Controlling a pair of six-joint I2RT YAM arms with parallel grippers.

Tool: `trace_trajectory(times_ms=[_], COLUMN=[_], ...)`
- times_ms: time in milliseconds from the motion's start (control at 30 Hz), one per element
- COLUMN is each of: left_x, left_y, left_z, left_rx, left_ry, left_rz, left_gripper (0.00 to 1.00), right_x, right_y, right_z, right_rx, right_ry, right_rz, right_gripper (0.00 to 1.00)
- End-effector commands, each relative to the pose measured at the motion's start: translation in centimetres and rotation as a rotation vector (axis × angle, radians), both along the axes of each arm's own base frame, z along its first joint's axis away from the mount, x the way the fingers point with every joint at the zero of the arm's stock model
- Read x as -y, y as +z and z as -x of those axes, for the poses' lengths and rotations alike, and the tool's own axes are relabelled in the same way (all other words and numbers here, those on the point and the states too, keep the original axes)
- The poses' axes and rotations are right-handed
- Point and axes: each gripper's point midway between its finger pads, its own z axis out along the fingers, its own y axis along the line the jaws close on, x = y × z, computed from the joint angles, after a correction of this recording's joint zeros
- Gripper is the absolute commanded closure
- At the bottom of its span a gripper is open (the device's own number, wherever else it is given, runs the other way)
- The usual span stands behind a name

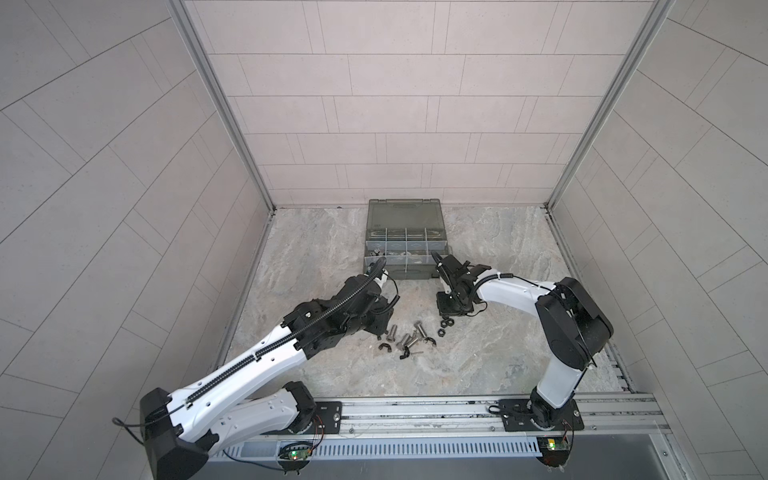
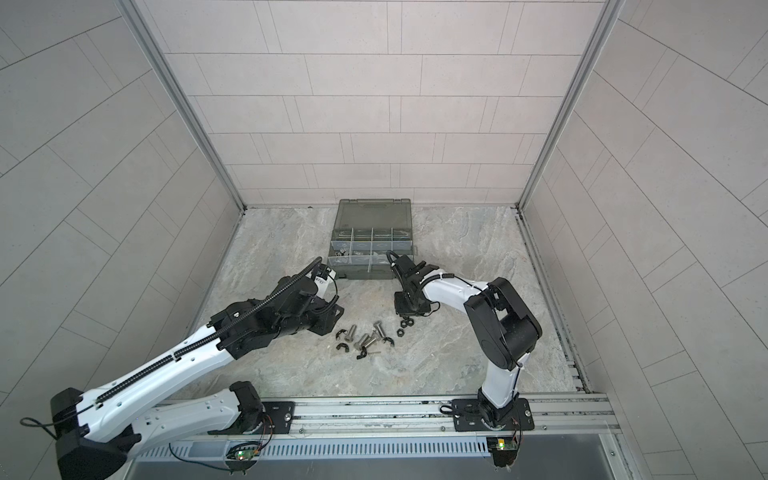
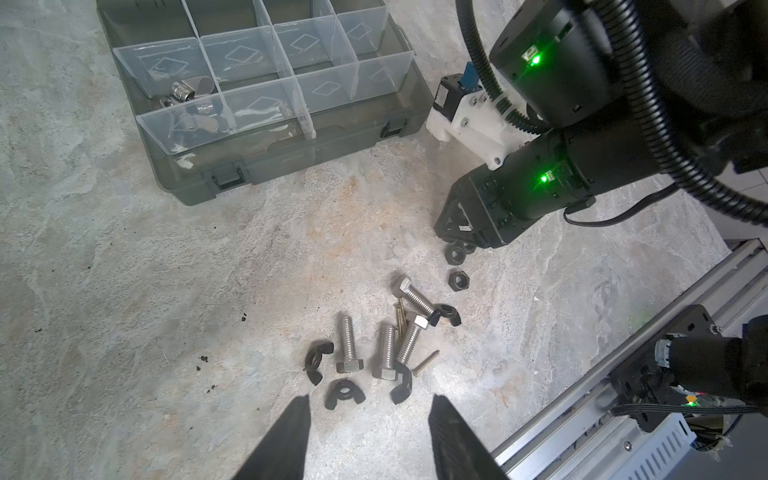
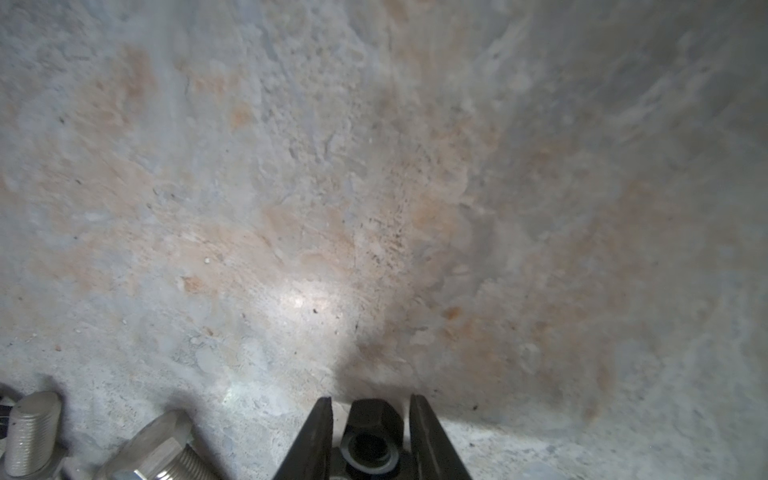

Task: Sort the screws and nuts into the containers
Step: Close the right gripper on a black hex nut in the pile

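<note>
R arm: your right gripper (image 4: 371, 400) is down at the worktop (image 1: 311, 249), tips pointing down, jaws narrowed to approx. one nut's width. A black hex nut (image 4: 376, 419) sits betw. its fingers (image 4: 320, 440). A thin strip of worktop shows on each side of the nut, so no contact is visible and it does not look pinched. In the left wrist view a second hex nut (image 3: 458, 279) lies free just beside that gripper, on the pile side.

L arm: your left gripper (image 3: 370, 399) hovers over the near edge of the pile, jaws wide apart, nothing betw. them.

Pile: in both top views it lies betw. the two grippers, well apart from the case.
- screws (image 3: 388, 349): four silver bolts lying flat, close together, two of them touching.
- thin pointed screws (image 3: 426, 360): three, mixed in w/ the bolts.
- black winged pieces (image 3: 345, 392): four, around the pile's edge.

Case: the organiser case (image 1: 405, 274) stands at the back centre of the worktop, lid (image 1: 405, 214) open and leaning toward the back wall. The containers (image 3: 245, 58) are its compartments w/ pale dividers. Silver winged nuts (image 3: 189, 89) lie in two end compartments on the L-arm side, middle and front rows. Other compartments: too small to read.
</note>
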Motion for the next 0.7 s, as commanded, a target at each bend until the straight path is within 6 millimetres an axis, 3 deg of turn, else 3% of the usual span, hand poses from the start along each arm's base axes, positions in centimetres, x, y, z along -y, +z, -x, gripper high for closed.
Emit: trace_trajectory(times_ms=[0, 300, 667], left_x=[-0.26, -0.41, -0.7], left_y=[0.4, -0.06, -0.31], left_z=[0.3, 0.36, 0.35], left_rx=[0.012, 0.007, 0.01], left_ry=[-0.012, -0.011, 0.002], left_rz=[-0.004, -0.014, -0.017], left_gripper=[0.48, 0.48, 0.48], right_x=[0.45, 0.84, 1.09], right_y=[-0.4, -0.75, -0.57], right_z=[0.63, 1.39, 1.1], right_rx=[-0.015, -0.023, -0.029], right_ry=[-0.015, -0.016, -0.003], right_rz=[0.041, 0.076, 0.112], right_gripper=[0.67, 0.68, 0.81])
